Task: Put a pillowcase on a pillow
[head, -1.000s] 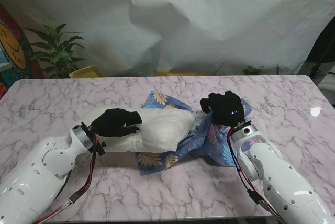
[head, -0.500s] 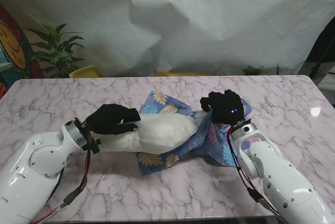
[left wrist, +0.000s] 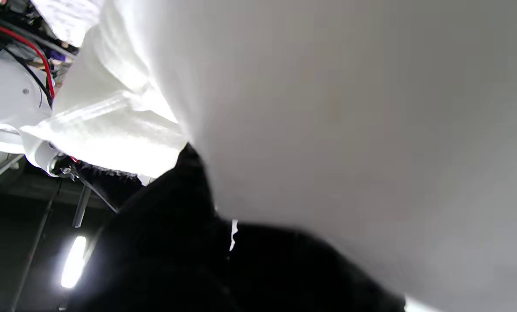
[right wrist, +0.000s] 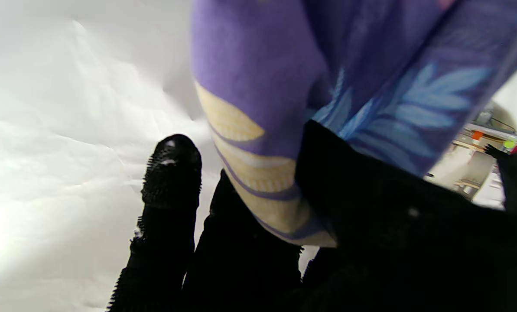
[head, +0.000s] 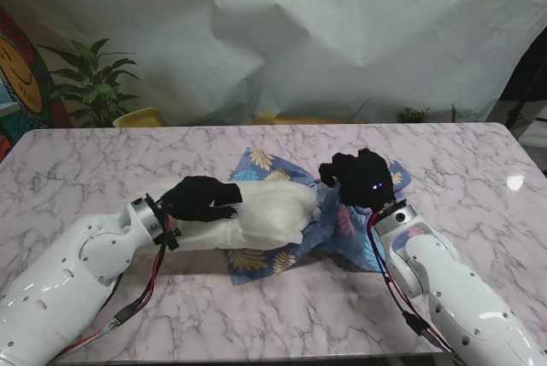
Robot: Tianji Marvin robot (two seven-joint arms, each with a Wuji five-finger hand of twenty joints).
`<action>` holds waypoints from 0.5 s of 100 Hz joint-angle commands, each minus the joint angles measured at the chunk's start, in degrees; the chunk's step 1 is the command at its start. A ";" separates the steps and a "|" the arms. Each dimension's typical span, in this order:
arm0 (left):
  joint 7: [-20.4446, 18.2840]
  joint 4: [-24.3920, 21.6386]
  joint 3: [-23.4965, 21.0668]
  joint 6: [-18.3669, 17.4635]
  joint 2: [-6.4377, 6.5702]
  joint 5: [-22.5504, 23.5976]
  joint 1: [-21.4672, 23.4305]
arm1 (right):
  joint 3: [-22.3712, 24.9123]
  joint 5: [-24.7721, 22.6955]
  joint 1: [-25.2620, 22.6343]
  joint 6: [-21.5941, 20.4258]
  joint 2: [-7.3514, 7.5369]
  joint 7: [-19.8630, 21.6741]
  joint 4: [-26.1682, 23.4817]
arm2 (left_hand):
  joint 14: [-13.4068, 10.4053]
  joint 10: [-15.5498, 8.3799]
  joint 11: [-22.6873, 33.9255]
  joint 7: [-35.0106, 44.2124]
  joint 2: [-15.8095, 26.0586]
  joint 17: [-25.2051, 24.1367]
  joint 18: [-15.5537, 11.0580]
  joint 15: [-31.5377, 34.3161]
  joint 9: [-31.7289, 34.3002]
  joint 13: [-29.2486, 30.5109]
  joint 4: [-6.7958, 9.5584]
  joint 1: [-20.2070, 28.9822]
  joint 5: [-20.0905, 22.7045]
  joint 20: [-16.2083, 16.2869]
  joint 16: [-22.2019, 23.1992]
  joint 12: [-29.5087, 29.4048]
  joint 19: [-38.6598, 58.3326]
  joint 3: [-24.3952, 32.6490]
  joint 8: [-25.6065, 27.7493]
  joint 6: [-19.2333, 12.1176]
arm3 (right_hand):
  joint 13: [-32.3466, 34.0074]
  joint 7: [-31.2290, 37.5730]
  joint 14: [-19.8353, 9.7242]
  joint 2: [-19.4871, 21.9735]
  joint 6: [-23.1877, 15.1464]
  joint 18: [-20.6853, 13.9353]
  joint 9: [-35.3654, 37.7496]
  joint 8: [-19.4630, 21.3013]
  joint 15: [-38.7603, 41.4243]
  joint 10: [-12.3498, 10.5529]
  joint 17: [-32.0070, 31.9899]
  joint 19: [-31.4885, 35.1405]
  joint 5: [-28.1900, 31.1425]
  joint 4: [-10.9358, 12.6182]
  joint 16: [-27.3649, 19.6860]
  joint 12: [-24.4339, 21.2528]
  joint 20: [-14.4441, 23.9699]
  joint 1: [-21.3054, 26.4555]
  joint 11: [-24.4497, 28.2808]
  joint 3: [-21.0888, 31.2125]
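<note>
Item: we are feeding the pillow (head: pixel 256 212), gripped by our left robot hand (head: pixel 201 198), toward the pillowcase (head: pixel 342 221) mouth; right robot hand (head: pixel 359 180) is pinching that fabric open; advise steady, straight pushing

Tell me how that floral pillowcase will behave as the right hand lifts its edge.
Probably floppy: the pillowcase lies rumpled in folds on the marble table, and in the right wrist view its cloth drapes over the right hand. Likely light, since pinched fingers seem enough to raise it. It may sag shut around the pillow.
</note>
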 commanded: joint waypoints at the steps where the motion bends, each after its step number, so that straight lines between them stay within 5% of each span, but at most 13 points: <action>1: -0.32 1.08 1.09 -0.25 -1.20 1.23 -1.31 | -0.49 -0.53 -1.18 -0.93 0.08 -0.66 -1.19 | -0.79 1.18 1.16 4.34 3.87 -0.60 -6.65 1.75 2.02 2.10 3.29 5.18 2.77 1.46 0.71 0.60 2.88 7.28 3.55 -5.73 | -0.98 -0.18 -0.99 -1.59 -2.03 -1.83 0.91 1.14 -1.37 -4.49 0.11 0.06 1.68 0.20 0.06 0.76 0.18 3.10 1.38 5.99; 35: -2.47 10.54 12.24 -4.95 -2.23 -9.16 -8.20 | -0.45 -1.49 -2.66 -2.34 0.28 -2.46 -2.65 | -0.63 1.32 1.48 4.30 3.92 -0.71 -6.56 1.85 1.96 2.06 3.54 5.57 2.72 1.67 0.77 0.38 2.96 6.80 3.50 -5.51 | -0.64 -0.29 -1.00 -1.80 -2.16 -1.97 1.30 0.99 -2.01 -4.59 0.72 -0.22 1.97 0.02 -0.28 0.64 0.06 2.78 1.08 6.31; 50: -1.96 11.48 13.75 -3.81 -2.37 -7.93 -9.08 | -1.24 -1.31 -2.08 -2.66 0.23 -3.31 -2.18 | -0.18 2.48 2.21 4.00 4.91 -0.31 -5.96 2.45 1.31 2.10 3.75 6.67 1.86 1.96 1.02 0.32 3.69 5.43 3.41 -3.98 | -0.58 -0.31 -0.97 -1.77 -2.12 -2.02 1.29 0.87 -2.11 -4.56 0.85 -0.32 1.98 0.01 -0.27 0.66 -0.01 2.80 1.06 6.28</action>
